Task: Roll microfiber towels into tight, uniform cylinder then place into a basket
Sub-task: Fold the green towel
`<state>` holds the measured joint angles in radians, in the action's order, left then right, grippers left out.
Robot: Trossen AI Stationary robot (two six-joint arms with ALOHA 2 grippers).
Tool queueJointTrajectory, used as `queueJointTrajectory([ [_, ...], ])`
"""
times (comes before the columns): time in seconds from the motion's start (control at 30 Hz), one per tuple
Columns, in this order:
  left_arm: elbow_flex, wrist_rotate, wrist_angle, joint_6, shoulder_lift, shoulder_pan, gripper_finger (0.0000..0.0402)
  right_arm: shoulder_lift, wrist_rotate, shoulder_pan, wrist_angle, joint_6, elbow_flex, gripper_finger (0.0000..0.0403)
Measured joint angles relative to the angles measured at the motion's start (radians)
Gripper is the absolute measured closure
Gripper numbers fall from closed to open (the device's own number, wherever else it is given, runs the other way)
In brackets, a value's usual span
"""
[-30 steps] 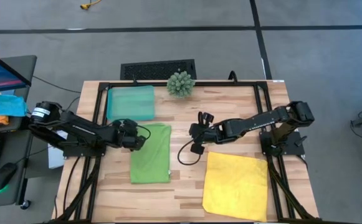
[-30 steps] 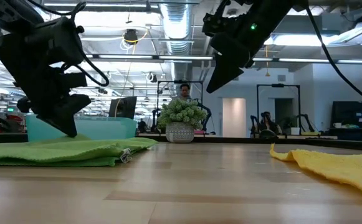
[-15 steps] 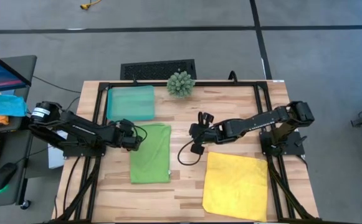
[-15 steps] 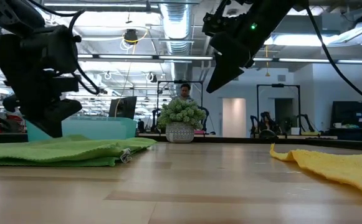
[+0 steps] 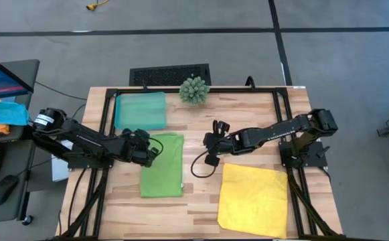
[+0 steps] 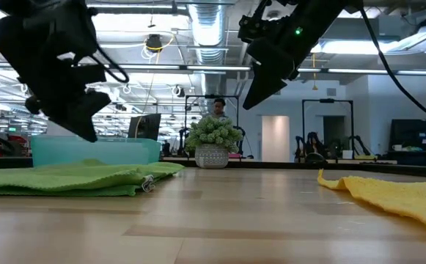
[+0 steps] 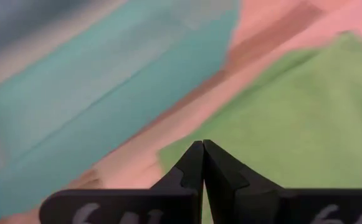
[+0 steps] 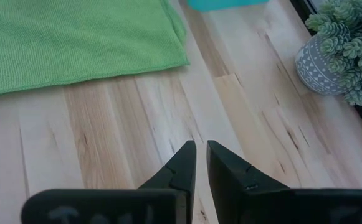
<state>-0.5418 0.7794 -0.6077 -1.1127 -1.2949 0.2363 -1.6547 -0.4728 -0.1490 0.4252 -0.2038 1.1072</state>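
Observation:
The green towel (image 5: 162, 165) lies on the table left of centre as a long strip with doubled layers. The yellow towel (image 5: 253, 199) lies spread flat at the near right. The teal basket (image 5: 140, 110) stands at the far left, just beyond the green towel. My left gripper (image 5: 154, 153) is shut and hangs over the green towel's left edge (image 7: 187, 155), clear of the cloth in the low view (image 6: 88, 134). My right gripper (image 8: 200, 148) hovers above bare wood at the table's middle with a narrow gap between its fingers and nothing in them.
A spiky green plant in a grey pot (image 5: 194, 90) stands at the far edge, right of the basket. A black cable loop (image 5: 201, 167) hangs under my right gripper. Bare wood lies between the two towels. A black frame (image 5: 104, 114) runs along the table's sides.
My left gripper has risen off the green towel's left edge, first drawing a little toward the table's left, then going back over the towel. It has stayed shut. The green towel lies as before.

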Motion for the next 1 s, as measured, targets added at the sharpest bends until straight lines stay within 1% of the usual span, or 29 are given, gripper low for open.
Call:
queueJointTrajectory([
  [0.1,0.010,-0.048,0.080,0.050,0.000,0.000,0.0401,0.000,0.000,0.000,0.000,0.000,0.000,0.0340],
  [0.17,0.026,-0.060,0.103,0.056,0.000,-0.002,0.0401,0.000,0.000,0.000,0.000,0.000,0.000,0.0340],
  [0.3,0.045,-0.068,0.098,0.032,0.000,-0.002,0.0401,0.000,0.000,0.000,0.000,0.000,0.000,0.0340],
  [0.57,0.087,-0.157,0.110,0.000,0.000,-0.044,0.0402,0.000,0.000,0.000,-0.001,0.000,0.000,0.0340],
  [0.67,0.093,-0.161,0.110,0.001,0.000,-0.059,0.0401,0.000,0.000,0.000,-0.001,0.000,0.000,0.0340],
  [0.8,0.093,-0.138,0.110,0.001,0.000,-0.062,0.0401,0.000,0.000,0.000,-0.001,0.000,0.000,0.0340],
  [1.0,0.093,-0.155,0.101,-0.009,0.000,-0.062,0.0402,0.000,0.000,0.000,-0.002,0.000,0.000,0.0340],
])
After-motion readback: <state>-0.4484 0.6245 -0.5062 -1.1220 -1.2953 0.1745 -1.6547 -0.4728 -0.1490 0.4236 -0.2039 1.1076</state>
